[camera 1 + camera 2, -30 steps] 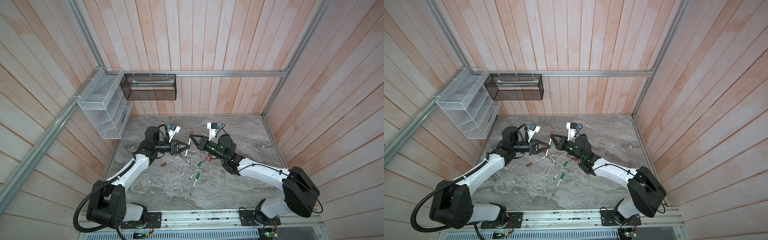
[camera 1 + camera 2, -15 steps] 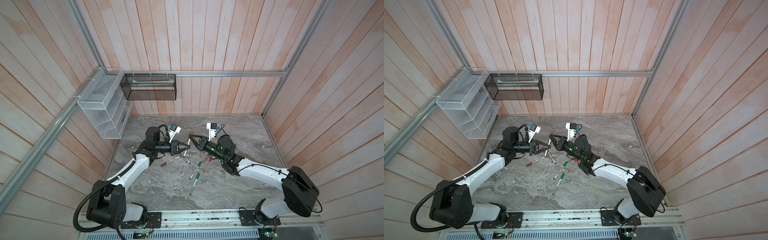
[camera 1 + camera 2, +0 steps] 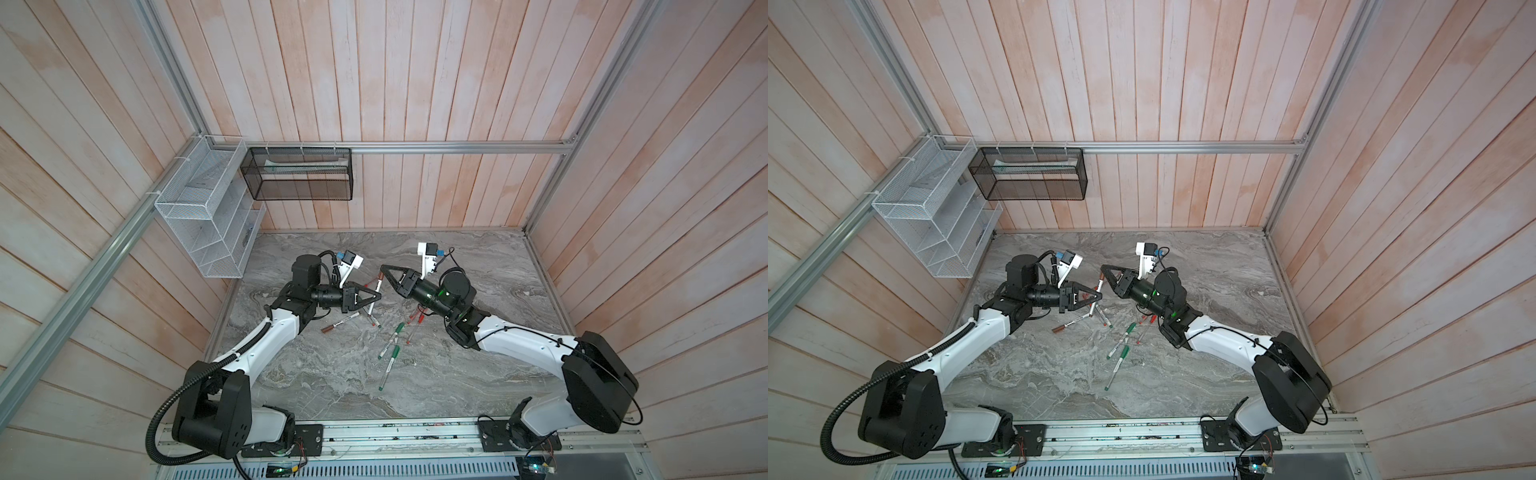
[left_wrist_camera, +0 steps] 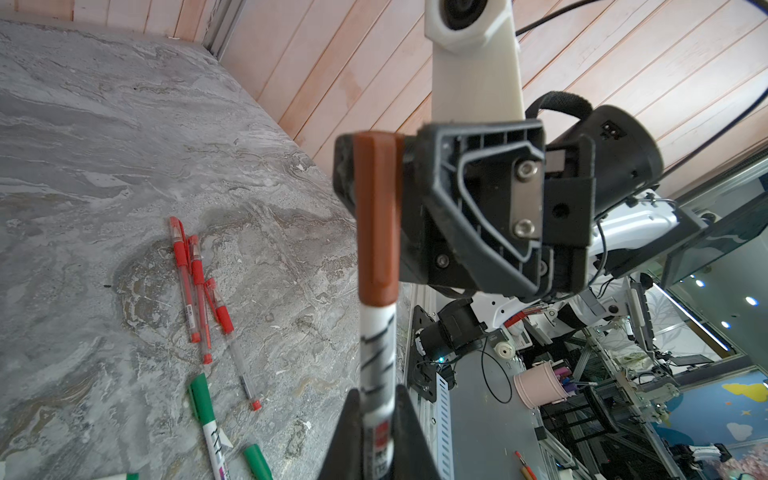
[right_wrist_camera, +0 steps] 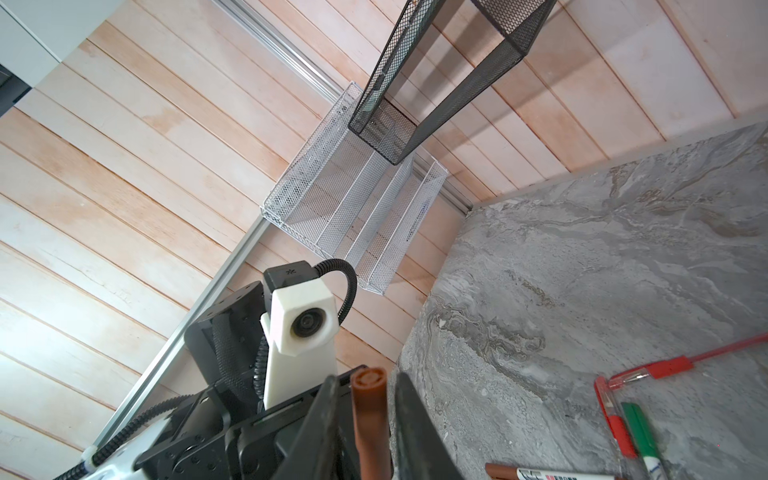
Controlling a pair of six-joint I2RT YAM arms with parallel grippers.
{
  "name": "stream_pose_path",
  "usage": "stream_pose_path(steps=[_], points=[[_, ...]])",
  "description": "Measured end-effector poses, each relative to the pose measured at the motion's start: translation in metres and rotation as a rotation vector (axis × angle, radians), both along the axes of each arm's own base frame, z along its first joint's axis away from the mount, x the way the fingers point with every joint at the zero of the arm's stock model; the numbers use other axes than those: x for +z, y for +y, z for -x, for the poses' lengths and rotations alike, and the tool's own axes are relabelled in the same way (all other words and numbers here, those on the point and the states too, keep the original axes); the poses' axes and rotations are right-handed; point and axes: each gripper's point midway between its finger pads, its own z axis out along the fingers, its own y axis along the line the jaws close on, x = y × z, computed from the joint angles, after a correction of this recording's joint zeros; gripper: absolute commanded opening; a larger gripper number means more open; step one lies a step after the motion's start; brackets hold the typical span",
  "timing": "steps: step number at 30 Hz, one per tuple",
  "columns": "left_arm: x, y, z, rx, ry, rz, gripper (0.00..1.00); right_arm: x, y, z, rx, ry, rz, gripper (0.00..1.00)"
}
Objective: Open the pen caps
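The left gripper (image 4: 377, 415) is clenched on the white barrel (image 4: 376, 345) of a marker, which is held clear of the marble tabletop (image 3: 478, 374) so that its brown cap (image 4: 376, 220) is offered to the other arm. The right gripper (image 5: 365, 386) is set astride that cap with its jaws parted and slim gaps showing, probably ready for clamping and pulling. Capped red pens (image 4: 193, 282) and green markers (image 3: 395, 353) are seen lying below.

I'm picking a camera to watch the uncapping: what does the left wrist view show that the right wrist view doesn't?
Only left wrist: the marker's white barrel clamped in the left gripper, and the right gripper from outside. Only right wrist: the white rack, black basket and left wrist camera. Both: the brown cap, red pens, a green marker, the table.
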Motion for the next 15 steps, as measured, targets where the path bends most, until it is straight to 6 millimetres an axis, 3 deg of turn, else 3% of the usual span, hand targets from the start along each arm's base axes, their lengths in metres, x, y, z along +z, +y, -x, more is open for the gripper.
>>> stream_pose_path(steps=[4, 10, 15], points=[[-0.0005, 0.0002, 0.0005, 0.0, 0.007, -0.001, 0.0, -0.0061, 0.0039, -0.0005, 0.011, 0.015, 0.0, 0.23], [-0.0027, 0.0011, 0.001, 0.004, 0.021, -0.004, 0.0, -0.0084, 0.0063, 0.0, 0.018, 0.009, 0.004, 0.01], [-0.0038, 0.0012, 0.0035, 0.008, 0.013, -0.006, 0.0, -0.0085, 0.0033, -0.0013, 0.031, 0.006, 0.011, 0.0]])
